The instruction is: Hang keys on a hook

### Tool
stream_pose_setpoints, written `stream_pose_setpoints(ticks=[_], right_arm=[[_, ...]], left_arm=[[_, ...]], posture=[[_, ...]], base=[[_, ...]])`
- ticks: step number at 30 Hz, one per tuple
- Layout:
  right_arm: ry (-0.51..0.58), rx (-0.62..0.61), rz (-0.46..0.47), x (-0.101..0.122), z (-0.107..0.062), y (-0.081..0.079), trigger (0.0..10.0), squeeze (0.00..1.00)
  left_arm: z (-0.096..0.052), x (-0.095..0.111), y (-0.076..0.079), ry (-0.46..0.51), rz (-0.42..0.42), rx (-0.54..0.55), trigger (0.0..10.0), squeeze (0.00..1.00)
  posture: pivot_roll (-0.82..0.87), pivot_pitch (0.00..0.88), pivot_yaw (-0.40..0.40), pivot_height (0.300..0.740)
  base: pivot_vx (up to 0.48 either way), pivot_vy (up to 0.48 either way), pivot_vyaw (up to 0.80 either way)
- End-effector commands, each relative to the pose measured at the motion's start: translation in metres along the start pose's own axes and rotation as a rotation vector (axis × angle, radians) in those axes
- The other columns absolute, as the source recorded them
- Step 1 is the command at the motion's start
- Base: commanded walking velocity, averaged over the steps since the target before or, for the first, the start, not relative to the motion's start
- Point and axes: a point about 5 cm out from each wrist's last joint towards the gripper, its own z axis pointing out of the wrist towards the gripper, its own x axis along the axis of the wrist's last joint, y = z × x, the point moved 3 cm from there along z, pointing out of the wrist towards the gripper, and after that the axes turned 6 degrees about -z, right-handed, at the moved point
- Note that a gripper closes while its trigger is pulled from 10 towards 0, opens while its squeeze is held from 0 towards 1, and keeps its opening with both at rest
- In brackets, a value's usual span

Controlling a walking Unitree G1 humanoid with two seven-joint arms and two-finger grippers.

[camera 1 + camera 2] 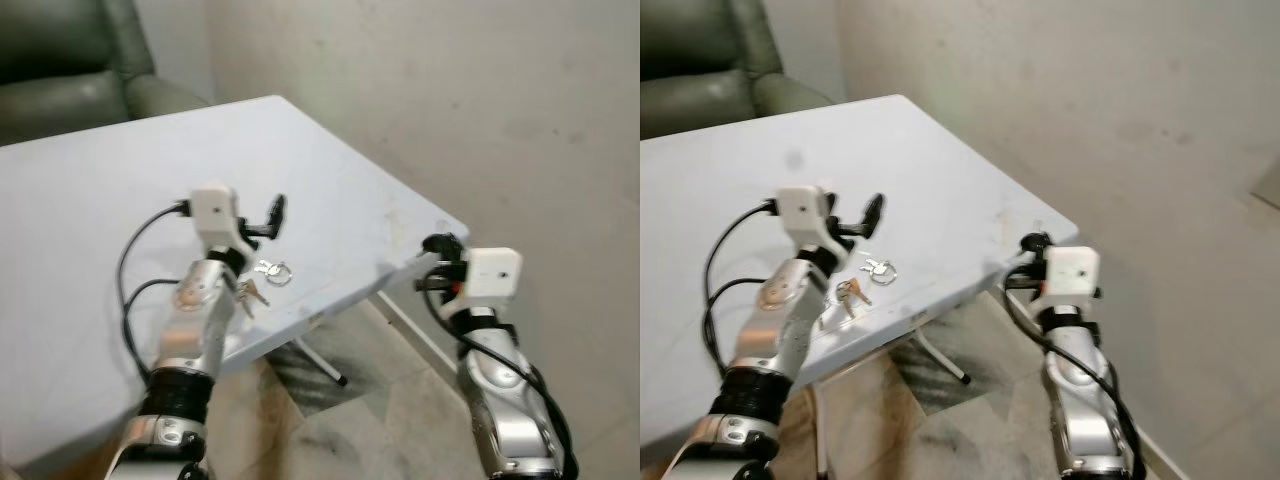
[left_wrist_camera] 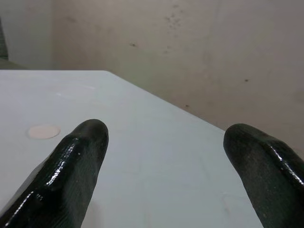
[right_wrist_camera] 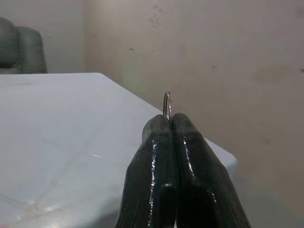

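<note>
Keys (image 1: pixel 262 280) on table (image 1: pixel 90 200); left tool (image 2: pixel 164 156) apart above; right tool (image 3: pixel 172 124) clamped on metal ring (image 3: pixel 166 103).

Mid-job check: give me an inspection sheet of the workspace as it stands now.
Surface: white table, with a pale round mark.
Job's things: bunch of keys with key ring lying near the table's front edge; hook: nothing seen.
Clutter: nothing seen.
Grippers: left gripper open, over the table beside the keys; right gripper shut on a thin metal ring, at the table's corner.
Cables: black cables looping along both arms.
Surroundings: green armchair, bare wall, tiled floor.
</note>
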Motion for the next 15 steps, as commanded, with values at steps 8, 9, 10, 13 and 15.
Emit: stream_pose_setpoints(ticks=[8,9,10,13,15], right_arm=[[0.002,-0.018,-0.016,0.0008,0.0007,0.0092,10.0,0.00],[0.002,-0.018,-0.017,0.0008,0.0006,0.0092,10.0,0.00],[0.001,-0.017,-0.017,0.0010,0.0007,0.0090,10.0,0.00],[0.001,-0.017,-0.016,0.0008,0.0011,0.0085,10.0,0.00],[0.001,-0.016,-0.014,0.0007,0.0013,0.0075,10.0,0.00]], left_arm=[[0.0022,-0.0006,0.0160,-0.008,-0.003,-0.057,10.0,0.00],[0.0020,-0.0009,0.0160,-0.010,-0.007,-0.057,10.0,0.00],[0.0016,-0.0008,0.0156,-0.010,-0.009,-0.055,10.0,0.00],[0.0008,-0.0018,0.0149,-0.016,-0.008,-0.054,10.0,0.00],[0.0005,-0.0024,0.0149,-0.019,-0.001,-0.055,10.0,0.00]], posture=[[0.09,0.000,-0.003,0.740],[0.10,0.000,-0.004,0.740],[0.10,0.000,-0.004,0.740],[0.10,0.000,-0.004,0.740],[0.10,0.000,-0.004,0.740]], base=[[0.000,0.000,-0.73],[0.000,0.000,-0.73],[0.000,0.000,-0.73],[0.000,0.000,-0.72],[0.000,0.000,-0.73]])
